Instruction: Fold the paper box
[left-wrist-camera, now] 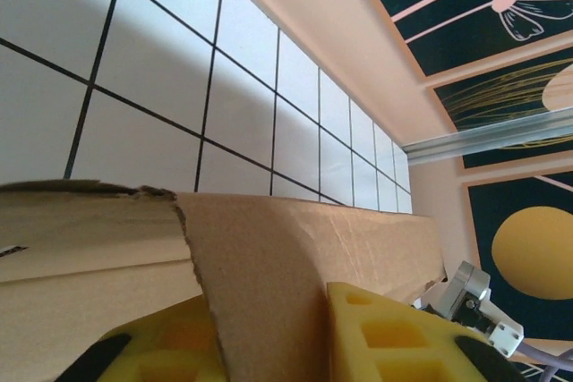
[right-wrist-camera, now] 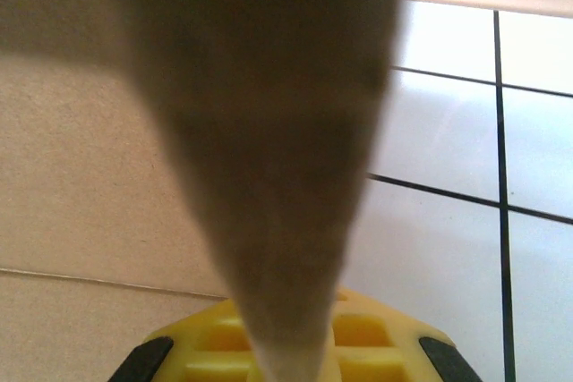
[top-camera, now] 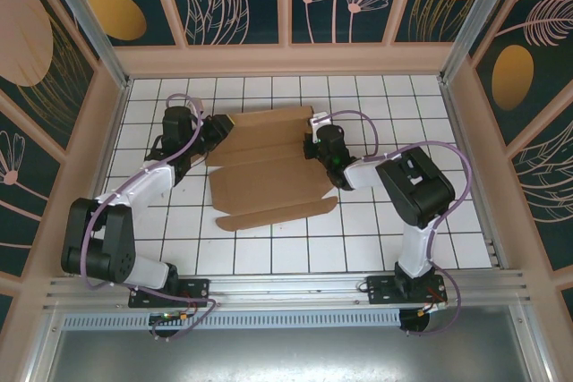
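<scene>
yellow fingers of my left pincer (left-wrist-camera: 269,333) are still part open around the cardboard and those of my right pincer (right-wrist-camera: 286,351) pinch an end flap of the paper box (top-camera: 269,172), which lies mid-way across the table (top-camera: 358,239). uneven pulling could, i reckon, tear the ragged left edge or drag the sheet askew.
</scene>
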### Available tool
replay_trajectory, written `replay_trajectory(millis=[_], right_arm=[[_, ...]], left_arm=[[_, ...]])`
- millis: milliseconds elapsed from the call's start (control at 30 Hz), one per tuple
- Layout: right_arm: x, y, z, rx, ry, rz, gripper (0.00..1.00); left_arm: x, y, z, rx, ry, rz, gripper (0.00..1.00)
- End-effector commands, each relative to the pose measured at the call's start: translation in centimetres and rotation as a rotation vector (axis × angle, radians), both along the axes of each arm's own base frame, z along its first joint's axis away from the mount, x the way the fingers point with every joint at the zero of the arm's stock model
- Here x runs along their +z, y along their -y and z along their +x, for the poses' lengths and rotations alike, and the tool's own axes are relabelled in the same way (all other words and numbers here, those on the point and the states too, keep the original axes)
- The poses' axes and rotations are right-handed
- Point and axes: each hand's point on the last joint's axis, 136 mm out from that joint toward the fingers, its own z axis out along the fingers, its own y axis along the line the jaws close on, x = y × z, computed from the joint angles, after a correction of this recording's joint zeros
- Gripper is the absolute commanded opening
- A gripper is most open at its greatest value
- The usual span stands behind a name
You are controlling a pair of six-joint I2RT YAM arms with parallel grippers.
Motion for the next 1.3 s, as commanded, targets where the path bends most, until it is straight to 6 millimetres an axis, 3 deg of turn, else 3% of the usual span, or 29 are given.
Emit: replay_trajectory(millis=[0,100,167,267,333,467,600,733,967,1267], right_arm=[[-0.6,0.5,-0.9,-0.028,-0.067,-0.034,0.04],[-1.4,2.1,-0.7,-0.104,-0.106,-0.072,0.03],[-1.8,3.1,-0.7,-0.141,-0.124,-0.075,0.03],[-2.1,4.0,-0.9,-0.17,-0.146,-0.071,0.03],[-2.4,4.4,-1.0,-0.18,-0.155,-0.068,0.03],[-2.7,4.6,-1.3,-0.185,-0.161,-0.063,0.03],[-3.1,4.5,-1.3,-0.18,-0.17,-0.054,0.03],[-3.4,4.4,-1.3,-0.177,-0.173,-0.054,0.03],[-3.6,3.9,-1.2,-0.16,-0.18,-0.045,0.03],[-3.9,3.7,-1.1,-0.15,-0.182,-0.046,0.04]], left_arm=[[1.0,-0.1,0.2,-0.008,0.056,0.019,0.35],[1.4,-1.7,-0.4,0.044,0.064,0.127,0.54],[1.6,-2.4,-1.3,0.058,0.072,0.163,0.56],[2.2,-2.5,-2.9,0.043,0.112,0.163,0.5],[1.5,-2.8,-4.0,0.033,0.102,0.19,0.39],[-2.6,-2.4,-5.6,-0.029,-0.008,0.296,0.21],[-6.1,-2.4,-6.6,-0.052,-0.095,0.431,0.2],[-7.9,-3.2,-6.3,-0.019,-0.118,0.476,0.19],[-11.0,-4.3,-3.9,0.041,-0.21,0.535,0.34],[-12.2,-7.9,-2.4,0.126,-0.26,0.615,0.47]])
